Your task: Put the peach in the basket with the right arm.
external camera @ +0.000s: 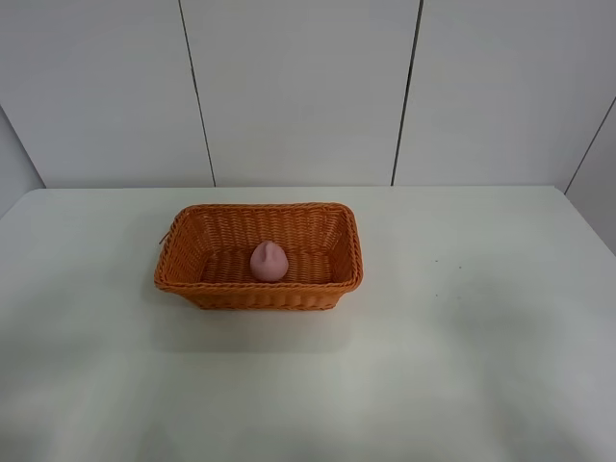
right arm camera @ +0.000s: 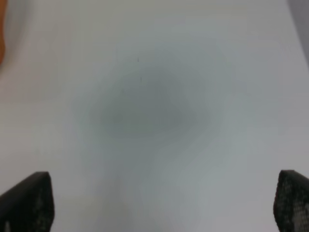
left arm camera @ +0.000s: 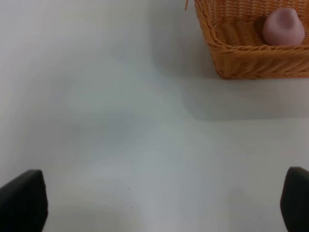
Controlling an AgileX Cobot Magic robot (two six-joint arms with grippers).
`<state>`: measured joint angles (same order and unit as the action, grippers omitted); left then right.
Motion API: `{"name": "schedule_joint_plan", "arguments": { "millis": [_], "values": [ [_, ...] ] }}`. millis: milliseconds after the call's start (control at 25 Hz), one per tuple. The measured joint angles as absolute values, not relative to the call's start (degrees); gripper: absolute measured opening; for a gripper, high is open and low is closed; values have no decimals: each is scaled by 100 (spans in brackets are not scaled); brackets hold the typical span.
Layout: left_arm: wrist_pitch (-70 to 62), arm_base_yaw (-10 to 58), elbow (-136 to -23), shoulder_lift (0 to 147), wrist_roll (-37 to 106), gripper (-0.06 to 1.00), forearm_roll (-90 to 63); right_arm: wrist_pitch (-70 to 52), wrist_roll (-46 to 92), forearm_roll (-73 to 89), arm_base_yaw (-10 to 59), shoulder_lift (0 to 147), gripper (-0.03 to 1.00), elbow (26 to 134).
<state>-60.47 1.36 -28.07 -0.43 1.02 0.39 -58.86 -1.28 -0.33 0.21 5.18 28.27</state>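
Note:
The pink peach (external camera: 269, 261) lies inside the orange-brown wicker basket (external camera: 258, 289), near the middle of its floor, tip pointing up. The left wrist view shows the same peach (left arm camera: 283, 27) near the middle of the basket (left arm camera: 241, 63). Neither arm appears in the exterior high view. My left gripper (left arm camera: 159, 205) is open over bare table, well away from the basket, with only its fingertips (left arm camera: 23, 200) showing. My right gripper (right arm camera: 161, 205) is open too, above bare table, nothing between its fingertips (right arm camera: 29, 200). A sliver of the basket (right arm camera: 1, 34) shows at that view's edge.
The white table (external camera: 462, 337) carries only the basket, which stands a little left of centre. A panelled white wall (external camera: 308, 87) rises behind the table's far edge. Soft shadows fall on the near table at left and right.

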Motion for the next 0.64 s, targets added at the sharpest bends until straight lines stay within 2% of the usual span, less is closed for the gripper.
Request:
{"name": "schedule_joint_plan", "arguments": {
  "millis": [160, 640],
  "values": [
    [-6047, 136, -2807, -43, 102, 99, 39, -5886, -128, -33, 21, -6, 70, 2813],
    [-6047, 136, -2807, -43, 102, 99, 39, -5886, -128, -33, 38, -20, 70, 2807]
  ]
}}
